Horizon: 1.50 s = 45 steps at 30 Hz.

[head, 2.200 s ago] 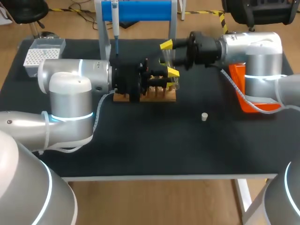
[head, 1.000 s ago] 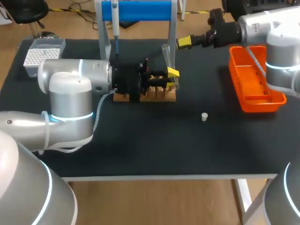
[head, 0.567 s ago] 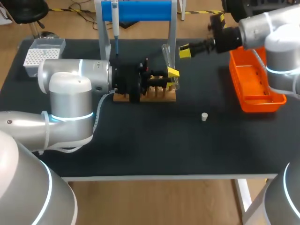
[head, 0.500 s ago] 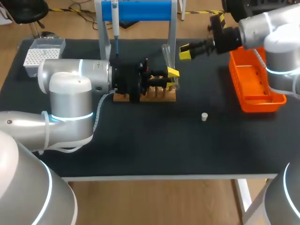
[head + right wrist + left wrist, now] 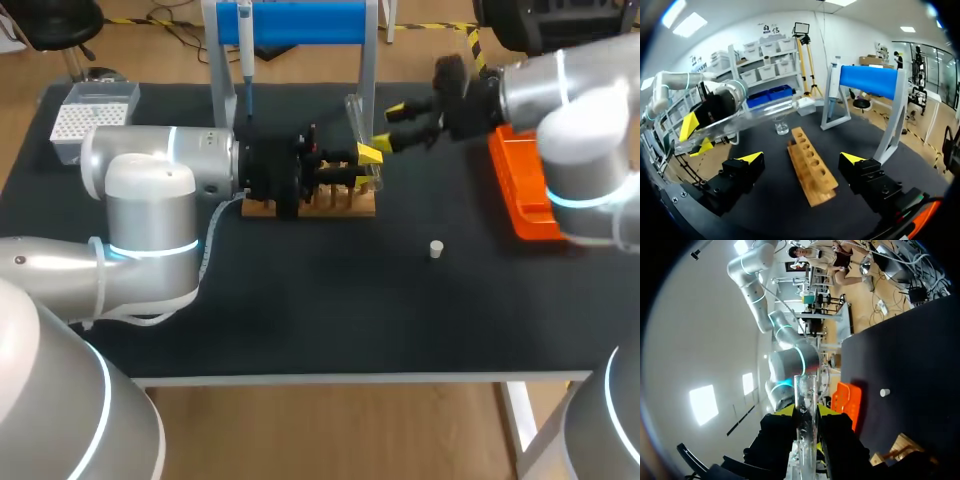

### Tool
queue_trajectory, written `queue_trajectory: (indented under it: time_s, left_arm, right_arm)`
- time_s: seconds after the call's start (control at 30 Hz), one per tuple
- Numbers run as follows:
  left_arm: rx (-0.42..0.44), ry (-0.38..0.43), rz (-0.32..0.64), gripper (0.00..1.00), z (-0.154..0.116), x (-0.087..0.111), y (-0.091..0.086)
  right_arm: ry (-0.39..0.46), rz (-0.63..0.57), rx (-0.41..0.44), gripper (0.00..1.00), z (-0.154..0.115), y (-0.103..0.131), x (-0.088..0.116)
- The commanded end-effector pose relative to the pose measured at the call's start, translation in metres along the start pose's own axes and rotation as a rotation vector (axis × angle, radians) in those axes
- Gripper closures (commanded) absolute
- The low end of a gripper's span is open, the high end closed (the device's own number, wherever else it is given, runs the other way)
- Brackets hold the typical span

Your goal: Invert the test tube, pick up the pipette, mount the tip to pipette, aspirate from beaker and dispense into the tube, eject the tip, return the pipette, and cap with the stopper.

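Note:
My left gripper is shut on a clear test tube, which it holds just above the right end of the wooden rack. In the left wrist view the tube stands between the two yellow tips. My right gripper is open, close to the right of the tube. In its own view the open right gripper looks over the rack, with the held tube off to one side. The pipette hangs on the blue stand. A white stopper lies on the table.
An orange tray sits at the right, partly behind my right arm. A white tip box stands at the back left. A small glass beaker stands beyond the rack in the right wrist view.
My right arm has moved a little leftward and down toward the tube, its fingers staying open. The left arm and tube have not moved.

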State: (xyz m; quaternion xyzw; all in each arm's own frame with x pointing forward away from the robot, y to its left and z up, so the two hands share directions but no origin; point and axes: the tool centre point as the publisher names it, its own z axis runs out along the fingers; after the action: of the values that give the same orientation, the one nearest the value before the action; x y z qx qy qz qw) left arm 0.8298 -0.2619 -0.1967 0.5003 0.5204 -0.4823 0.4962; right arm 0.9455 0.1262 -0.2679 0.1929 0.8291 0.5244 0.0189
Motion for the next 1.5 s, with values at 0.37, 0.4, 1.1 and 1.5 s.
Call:
queue_trajectory:
  time_s: [0.37, 0.4, 1.1, 1.5]
  left_arm:
    - [0.001, 0.001, 0.001, 1.00, 0.000, 0.000, 0.000]
    - [0.001, 0.001, 0.001, 1.00, 0.000, 0.000, 0.000]
    - [0.001, 0.001, 0.001, 1.00, 0.000, 0.000, 0.000]
    - [0.001, 0.001, 0.001, 1.00, 0.000, 0.000, 0.000]
  right_arm:
    - [-0.134, -0.031, 0.020, 0.00, 0.004, -0.035, 0.017]
    - [-0.127, -0.032, 0.020, 0.00, 0.005, -0.035, 0.019]
    - [-0.100, -0.077, 0.044, 0.00, 0.028, -0.063, 0.021]
    - [-0.127, -0.096, 0.058, 0.00, 0.032, -0.065, 0.019]
